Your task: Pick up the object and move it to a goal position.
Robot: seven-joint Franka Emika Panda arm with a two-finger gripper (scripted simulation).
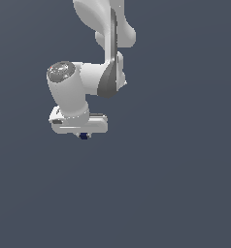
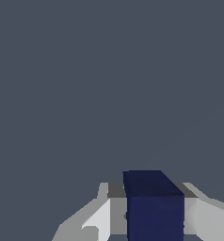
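Plain, unmarked navy cube (image 2: 155,207) grasped between white fingers (image 2: 100,217) of gripper (image 1: 83,135), jaws clenched on its sides. Seen protruding below the white arm (image 1: 95,80) against uniform grey ground (image 1: 175,184). No legible writing found.

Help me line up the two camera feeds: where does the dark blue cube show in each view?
Exterior view: the cube is a tiny dark speck just under the white gripper, left of centre.
Wrist view: the cube fills the lower edge, right of centre, between the fingers.
Shared landmark: the white gripper holding it, seen in both views.
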